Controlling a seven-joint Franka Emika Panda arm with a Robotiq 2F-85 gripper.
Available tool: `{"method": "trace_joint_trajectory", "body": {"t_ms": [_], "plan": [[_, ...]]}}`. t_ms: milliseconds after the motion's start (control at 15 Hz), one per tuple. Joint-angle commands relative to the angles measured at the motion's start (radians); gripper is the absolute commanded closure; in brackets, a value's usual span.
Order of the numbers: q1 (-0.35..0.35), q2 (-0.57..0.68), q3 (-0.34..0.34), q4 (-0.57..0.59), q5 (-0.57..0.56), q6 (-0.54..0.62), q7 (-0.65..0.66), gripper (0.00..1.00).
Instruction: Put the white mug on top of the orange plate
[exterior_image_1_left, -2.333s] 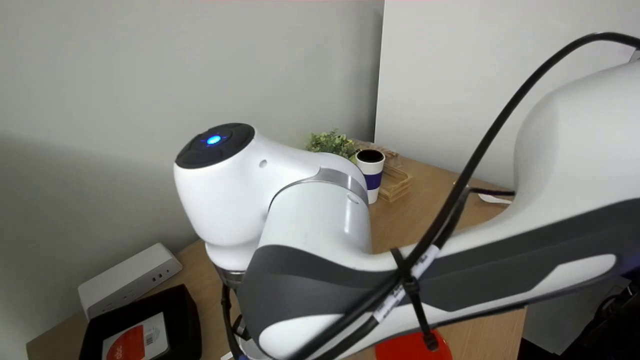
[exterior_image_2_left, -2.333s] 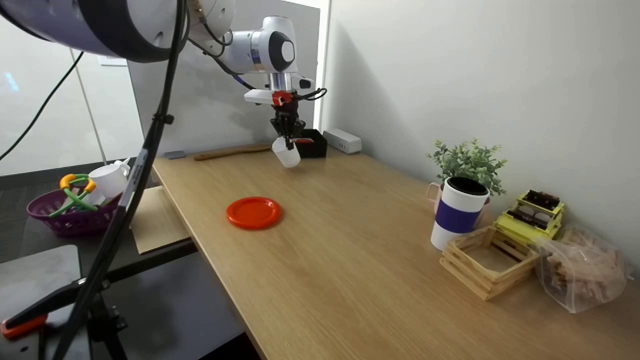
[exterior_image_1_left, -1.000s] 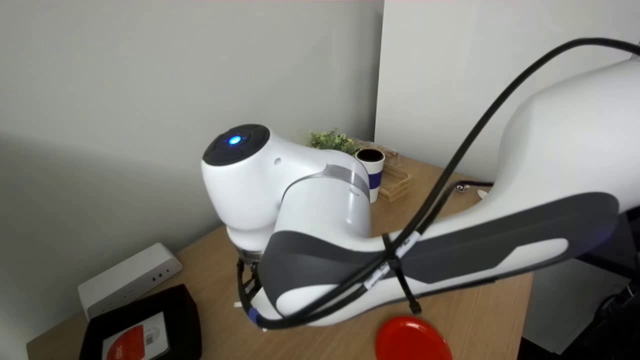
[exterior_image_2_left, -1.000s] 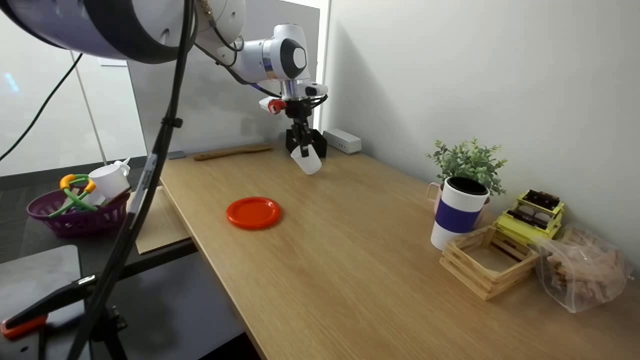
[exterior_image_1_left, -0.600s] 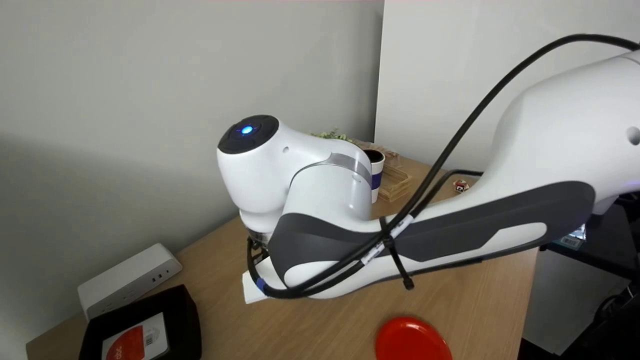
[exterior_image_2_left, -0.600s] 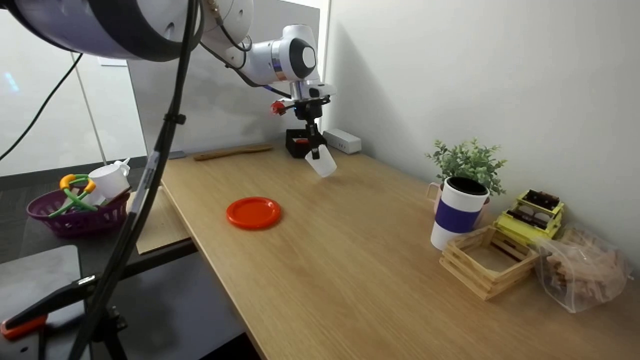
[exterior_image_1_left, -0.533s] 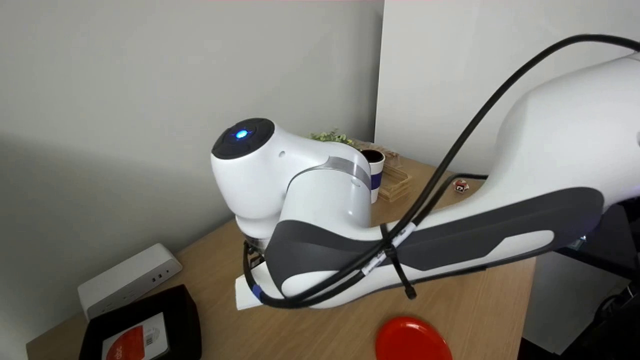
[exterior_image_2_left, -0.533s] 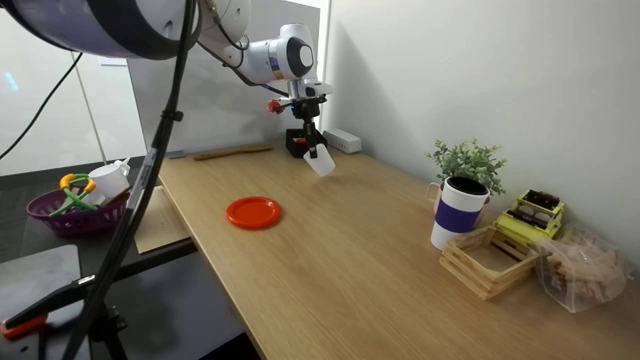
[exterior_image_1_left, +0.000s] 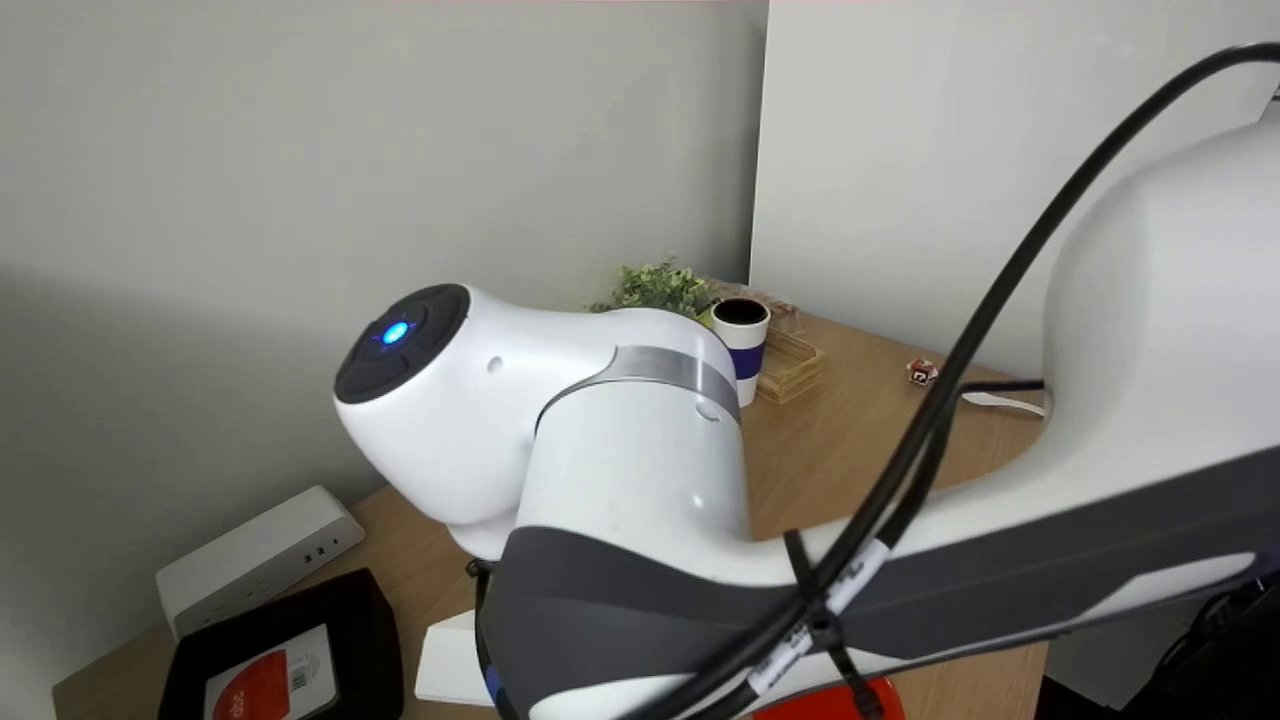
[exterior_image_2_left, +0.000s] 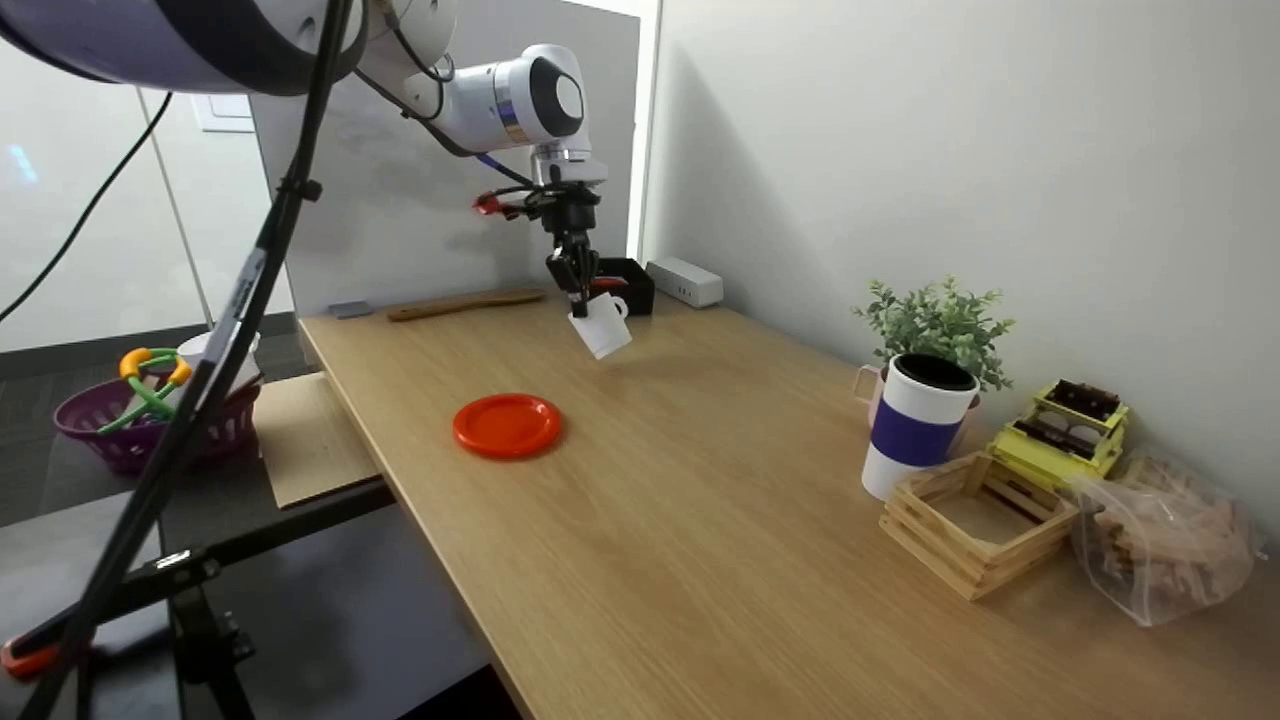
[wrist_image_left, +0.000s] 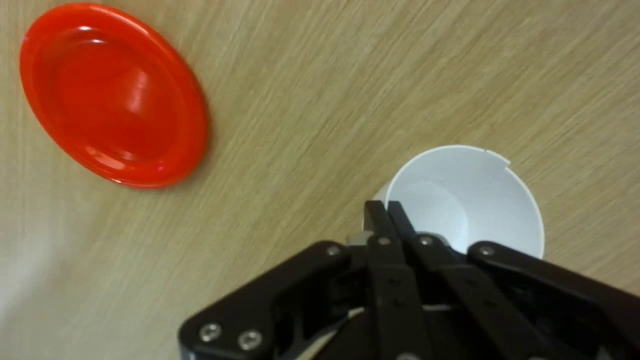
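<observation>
The white mug (exterior_image_2_left: 606, 329) hangs tilted from my gripper (exterior_image_2_left: 580, 306) in an exterior view, with its handle showing at the right. It appears raised above the table. In the wrist view, my fingertips (wrist_image_left: 384, 204) pinch the near-left rim of the mug (wrist_image_left: 480, 200), one finger inside and one outside. The red-orange plate (exterior_image_2_left: 507, 427) lies flat on the table, nearer that camera and to the left of the mug. The plate (wrist_image_left: 115, 100) is at upper left in the wrist view, apart from the mug. In an exterior view my arm hides the mug and part of the plate (exterior_image_1_left: 840, 703).
A black tray (exterior_image_2_left: 640, 301) and a white power box (exterior_image_2_left: 685, 282) stand behind the mug. A wooden stick (exterior_image_2_left: 465, 304) lies at the far edge. A blue-banded cup (exterior_image_2_left: 915, 430), a plant (exterior_image_2_left: 940, 325), a wooden crate (exterior_image_2_left: 975, 530) and a plastic bag (exterior_image_2_left: 1165, 540) line the wall.
The gripper and mug first moved right, then back left in an exterior view over the last couple of seconds. The wrist has turned and the mug's handle now shows. The plate has not moved.
</observation>
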Motion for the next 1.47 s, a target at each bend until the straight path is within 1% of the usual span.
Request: {"method": "trace_joint_trajectory", "body": {"t_ms": [0, 400, 467, 533, 600, 667, 1000, 1267, 1333, 1400], "plan": [[-0.009, -0.083, -0.015, -0.102, 0.017, -0.009, 0.184, 1.0], [-0.013, -0.155, -0.03, -0.21, 0.016, 0.005, 0.503, 1.0], [-0.013, -0.169, -0.028, -0.238, 0.015, 0.003, 0.531, 1.0], [-0.019, -0.188, -0.016, -0.273, 0.015, 0.014, 0.516, 1.0], [-0.027, -0.207, -0.002, -0.312, 0.013, 0.038, 0.471, 1.0], [-0.031, -0.227, 0.013, -0.356, -0.013, 0.083, 0.349, 1.0], [-0.027, -0.311, 0.006, -0.551, -0.072, 0.206, 0.128, 1.0], [-0.026, -0.388, 0.004, -0.715, -0.128, 0.266, -0.041, 1.0], [-0.018, -0.288, -0.009, -0.556, -0.096, 0.211, 0.029, 1.0], [-0.018, -0.296, -0.009, -0.574, -0.099, 0.214, 0.023, 0.99]]}}
